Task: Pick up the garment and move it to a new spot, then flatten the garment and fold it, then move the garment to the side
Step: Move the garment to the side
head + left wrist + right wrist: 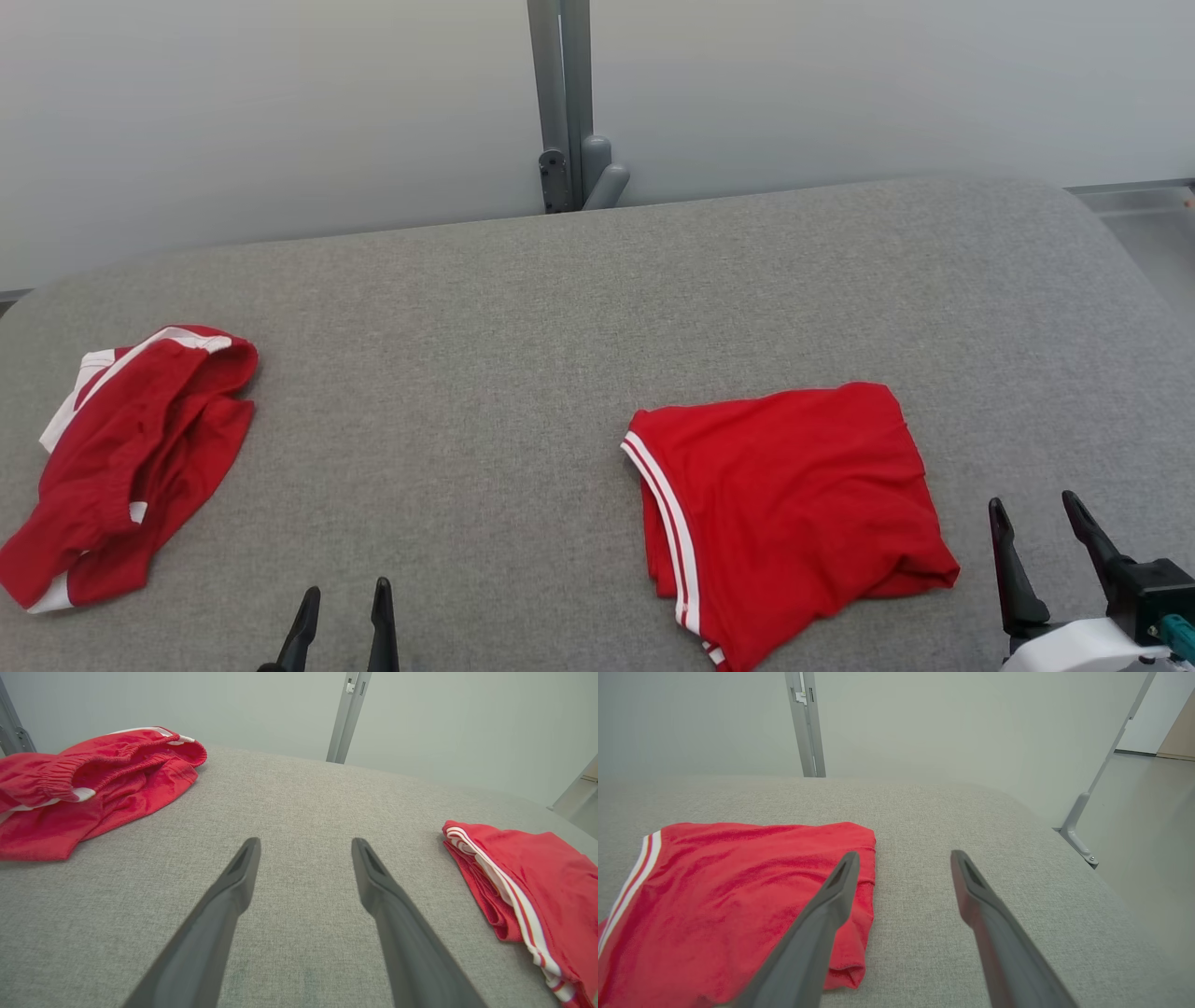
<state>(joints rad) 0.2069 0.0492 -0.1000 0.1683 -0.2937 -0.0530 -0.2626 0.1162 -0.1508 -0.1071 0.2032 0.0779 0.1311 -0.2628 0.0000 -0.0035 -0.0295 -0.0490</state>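
Two red garments with white stripes lie on the grey padded table [523,308]. One garment [789,509] lies folded flat at the right; it appears as the folded garment [537,891] in the left wrist view and the folded garment [724,891] in the right wrist view. The other, a crumpled garment [131,457], sits at the left edge, seen as the crumpled garment [88,784] by the left wrist. My left gripper [345,597] is open near the front edge between them, holding nothing. My right gripper [1034,511] is open just right of the folded garment, empty.
A grey metal post [563,103] with a bracket stands behind the table against a pale wall. The table's rounded right edge [1064,849] drops off to the floor, where another support leg [1083,830] stands.
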